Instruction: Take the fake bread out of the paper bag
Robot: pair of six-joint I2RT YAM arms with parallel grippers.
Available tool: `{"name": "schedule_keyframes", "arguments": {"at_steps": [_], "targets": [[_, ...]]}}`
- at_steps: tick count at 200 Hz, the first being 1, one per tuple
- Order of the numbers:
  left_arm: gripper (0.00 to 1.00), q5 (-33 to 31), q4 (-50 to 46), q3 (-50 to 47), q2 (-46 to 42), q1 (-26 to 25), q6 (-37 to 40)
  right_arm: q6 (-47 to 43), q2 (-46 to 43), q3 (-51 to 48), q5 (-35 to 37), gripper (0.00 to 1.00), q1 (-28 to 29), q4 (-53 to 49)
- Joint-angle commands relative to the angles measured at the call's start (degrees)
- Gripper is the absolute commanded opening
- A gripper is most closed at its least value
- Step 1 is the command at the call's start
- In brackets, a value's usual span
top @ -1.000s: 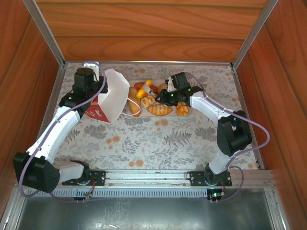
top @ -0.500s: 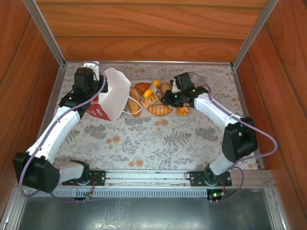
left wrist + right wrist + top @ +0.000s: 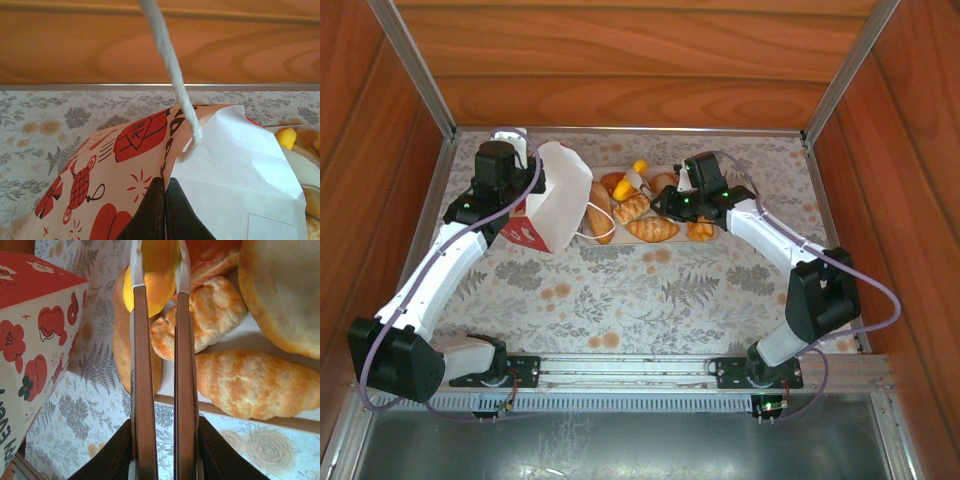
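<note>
Table: floral tabletop [image 3: 640,290], wooden walls [image 3: 640,70].
Bread: glossy golden toy pastries [image 3: 645,212] lying just beside the tilted white-and-red paper bag [image 3: 558,195].
Left gripper [image 3: 164,187]: closed on the paper bag's rim; interior hidden.
Right gripper [image 3: 158,270]: narrowly parted, holding tongs that clamp a yellow-orange piece [image 3: 150,295].

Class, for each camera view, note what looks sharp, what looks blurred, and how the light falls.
Top external: even light, sharp throughout, only soft shadows on the table. Left wrist: the string handle near the lens is blurred, the paper bag and its red print crisp, the left gripper dark. Right wrist: the right gripper and the yellow piece its tongs hold look soft, the croissant sharper.
</note>
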Motion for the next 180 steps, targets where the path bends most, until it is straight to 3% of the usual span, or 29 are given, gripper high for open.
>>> {"name": "schedule_keyframes", "arguments": {"at_steps": [1,71,180], "targets": [[0.00,0.9,1.6,-0.6,-0.7,0.6,-0.5,1.3,2.5,2.6,-1.6,0.30,0.8,4.6],[0.00,2.0,1.8,-0.2,0.3,0.6,-0.8,2.6,9.3,6.3,-0.5,0.36,2.4,3.2],[0.00,2.1,2.4,-0.3,-0.3,0.5,-1.1,3.6,1.8,2.1,6.0,0.41,3.5,-4.4]]}}
